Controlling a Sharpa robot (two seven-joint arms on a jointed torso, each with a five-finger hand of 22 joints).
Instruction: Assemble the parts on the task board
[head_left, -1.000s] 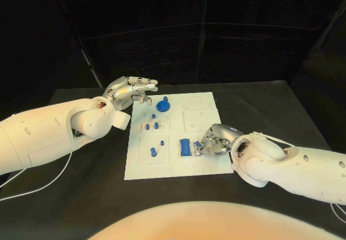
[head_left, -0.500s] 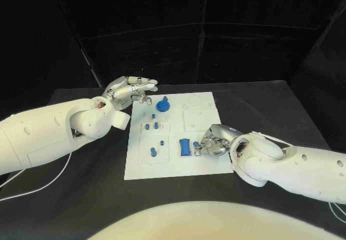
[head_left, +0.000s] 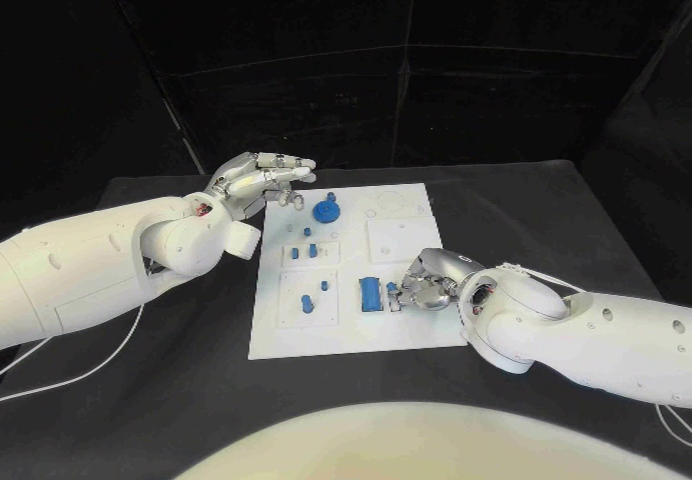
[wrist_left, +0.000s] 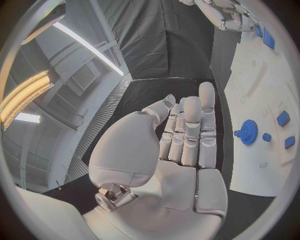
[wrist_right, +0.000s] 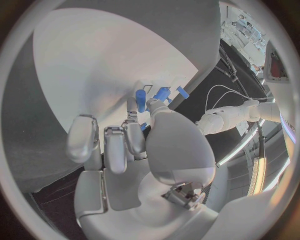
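Observation:
The white task board (head_left: 411, 330) lies in the middle of the black table. My right hand (head_left: 428, 283) rests low on its right half, thumb and a finger closed round a small blue part (head_left: 394, 290), whose blue shows between them (wrist_right: 144, 126). A longer blue block (head_left: 372, 294) stands just left of it. A blue gear (head_left: 327, 211) sits near the far left corner, with small blue pegs (head_left: 304, 250) below it. My left hand (head_left: 264, 178) hovers off that corner, fingers straight and close together, holding nothing.
Two more blue pegs (head_left: 312, 297) stand in the near left square of the board. Bare black table (head_left: 548, 220) surrounds the board on all sides. A white cable (head_left: 87, 365) trails over the table at the near left.

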